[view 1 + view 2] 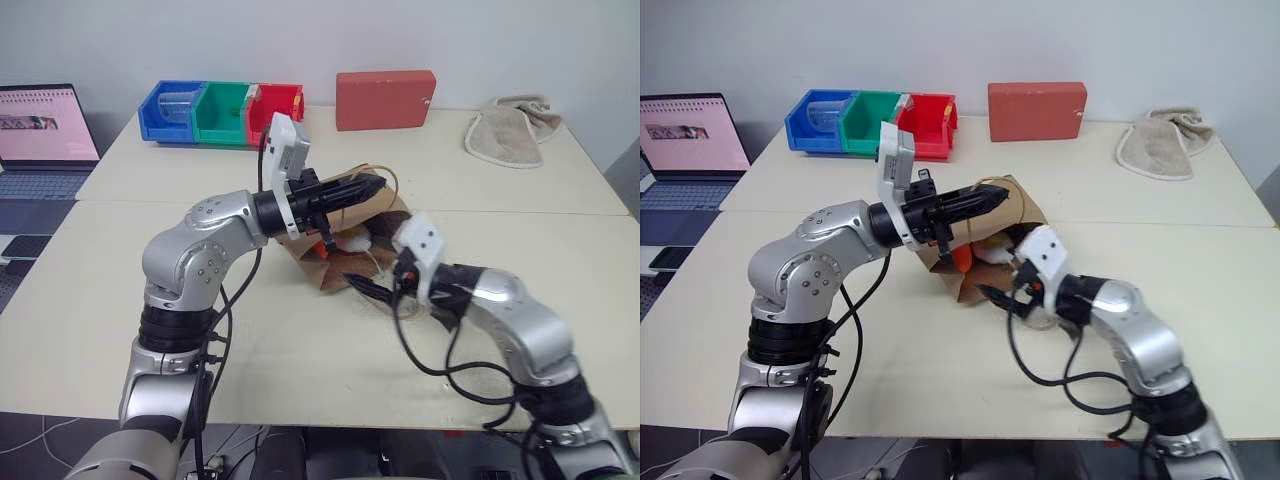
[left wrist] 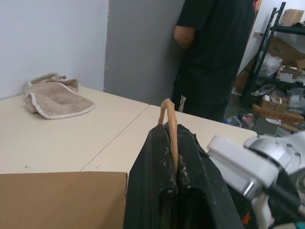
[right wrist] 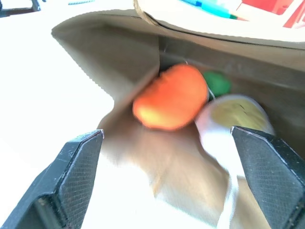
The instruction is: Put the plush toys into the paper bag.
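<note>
The brown paper bag (image 1: pixel 985 245) lies on its side on the desk (image 1: pixel 890 330), mouth open and facing the near edge, one tan cord handle (image 2: pixel 169 129) lifted above it. Inside, the orange carrot plush (image 3: pixel 170 97) with its green top sits deep in the bag, and the white egg plush (image 3: pixel 228 125) with its yellow face is right beside it, touching.

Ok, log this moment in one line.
left gripper: shut on cord handle | right gripper: open, empty | orange carrot plush, white egg plush: inside brown paper bag
</note>
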Controlling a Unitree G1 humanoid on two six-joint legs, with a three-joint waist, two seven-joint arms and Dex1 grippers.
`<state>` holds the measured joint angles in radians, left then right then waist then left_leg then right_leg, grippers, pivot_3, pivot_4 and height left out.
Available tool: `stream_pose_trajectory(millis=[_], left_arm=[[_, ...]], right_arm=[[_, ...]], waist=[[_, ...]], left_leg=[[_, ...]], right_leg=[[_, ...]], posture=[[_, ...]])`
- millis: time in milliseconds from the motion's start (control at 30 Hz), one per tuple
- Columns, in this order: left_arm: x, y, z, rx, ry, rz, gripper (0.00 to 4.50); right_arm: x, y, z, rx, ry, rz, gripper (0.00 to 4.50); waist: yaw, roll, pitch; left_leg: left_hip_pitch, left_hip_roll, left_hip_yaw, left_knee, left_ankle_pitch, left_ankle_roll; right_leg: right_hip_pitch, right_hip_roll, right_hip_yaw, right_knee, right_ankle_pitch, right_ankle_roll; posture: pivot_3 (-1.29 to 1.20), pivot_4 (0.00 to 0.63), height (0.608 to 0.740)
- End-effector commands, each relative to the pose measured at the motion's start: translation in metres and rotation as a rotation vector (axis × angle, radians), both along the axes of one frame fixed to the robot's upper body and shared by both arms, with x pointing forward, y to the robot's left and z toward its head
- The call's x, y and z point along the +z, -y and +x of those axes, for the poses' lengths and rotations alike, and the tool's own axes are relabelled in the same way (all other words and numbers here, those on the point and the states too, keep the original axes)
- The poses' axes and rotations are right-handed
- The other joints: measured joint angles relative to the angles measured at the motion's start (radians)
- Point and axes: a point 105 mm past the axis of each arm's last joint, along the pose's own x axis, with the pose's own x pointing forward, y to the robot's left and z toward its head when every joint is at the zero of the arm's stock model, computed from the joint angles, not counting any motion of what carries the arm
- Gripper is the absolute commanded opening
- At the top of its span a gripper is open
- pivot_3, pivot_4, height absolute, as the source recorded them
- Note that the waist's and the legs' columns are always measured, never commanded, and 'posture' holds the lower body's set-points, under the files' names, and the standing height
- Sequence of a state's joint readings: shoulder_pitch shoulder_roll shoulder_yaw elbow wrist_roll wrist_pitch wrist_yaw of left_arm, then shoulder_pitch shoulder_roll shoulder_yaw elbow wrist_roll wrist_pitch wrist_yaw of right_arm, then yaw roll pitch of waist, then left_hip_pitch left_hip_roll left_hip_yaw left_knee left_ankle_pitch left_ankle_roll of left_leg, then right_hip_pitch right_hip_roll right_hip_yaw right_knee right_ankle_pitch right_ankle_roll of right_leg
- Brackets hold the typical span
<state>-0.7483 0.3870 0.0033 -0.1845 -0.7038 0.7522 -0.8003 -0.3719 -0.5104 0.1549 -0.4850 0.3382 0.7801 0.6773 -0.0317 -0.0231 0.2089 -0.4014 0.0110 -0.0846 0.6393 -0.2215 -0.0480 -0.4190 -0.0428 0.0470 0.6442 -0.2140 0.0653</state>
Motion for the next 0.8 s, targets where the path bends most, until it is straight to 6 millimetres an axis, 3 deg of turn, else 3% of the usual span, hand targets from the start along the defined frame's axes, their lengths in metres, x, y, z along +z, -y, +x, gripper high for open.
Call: stream_pose_trajectory(millis=[33,133,200,400,433,533,800], left_arm=[[0.009,0.001,-0.006,-0.015,0.055,-0.013,0.00],[0.008,0.000,-0.006,-0.014,0.057,-0.009,0.00],[0.008,0.000,-0.006,-0.015,0.058,-0.008,0.00],[0.009,0.001,-0.005,-0.020,0.065,-0.002,0.00],[0.009,0.001,-0.005,-0.019,0.066,-0.001,0.00],[0.009,0.000,-0.005,-0.015,0.069,0.003,0.00],[0.008,-0.004,-0.004,0.001,0.070,0.008,0.00]], right_arm=[[0.011,0.020,-0.012,0.012,0.006,-0.012,4.46],[-0.007,0.054,-0.006,-0.132,-0.046,-0.056,4.46],[-0.019,0.064,-0.001,-0.193,-0.069,-0.073,4.46],[-0.051,0.061,0.010,-0.238,-0.156,-0.060,4.46],[-0.055,0.059,0.012,-0.241,-0.159,-0.060,4.30],[-0.059,0.054,0.015,-0.229,-0.168,-0.045,3.60],[-0.052,0.050,0.015,-0.203,-0.177,-0.005,0.64]], waist=[[0.001,0.000,0.000],[-0.001,0.000,0.000],[-0.001,0.000,0.000],[-0.005,0.000,0.000],[-0.005,0.000,0.000],[-0.005,0.000,0.000],[-0.003,0.000,0.000]], left_leg=[[0.000,0.000,0.000,0.000,0.000,0.000],[0.000,0.000,0.000,0.000,0.000,0.000],[0.000,0.000,0.000,0.000,0.000,0.000],[0.001,0.000,0.001,0.001,0.000,0.000],[0.001,0.000,0.001,0.001,0.000,0.000],[0.000,0.000,0.001,0.000,0.000,0.000],[0.000,0.000,0.001,0.000,0.000,0.000]], right_leg=[[0.000,0.000,0.000,0.000,0.000,0.000],[0.000,0.000,0.000,0.000,0.000,0.000],[0.000,0.000,0.000,0.000,0.000,0.000],[0.000,0.000,0.001,0.001,0.000,0.000],[0.000,0.000,0.001,0.001,0.000,0.000],[0.000,0.000,0.001,0.000,0.000,0.000],[0.000,0.000,0.001,0.000,0.000,0.000]], posture=[[0.00,0.150,0.740],[0.00,0.150,0.740],[0.00,0.150,0.740],[0.00,0.150,0.740],[0.00,0.150,0.740],[0.00,0.150,0.740],[0.00,0.150,0.740]])
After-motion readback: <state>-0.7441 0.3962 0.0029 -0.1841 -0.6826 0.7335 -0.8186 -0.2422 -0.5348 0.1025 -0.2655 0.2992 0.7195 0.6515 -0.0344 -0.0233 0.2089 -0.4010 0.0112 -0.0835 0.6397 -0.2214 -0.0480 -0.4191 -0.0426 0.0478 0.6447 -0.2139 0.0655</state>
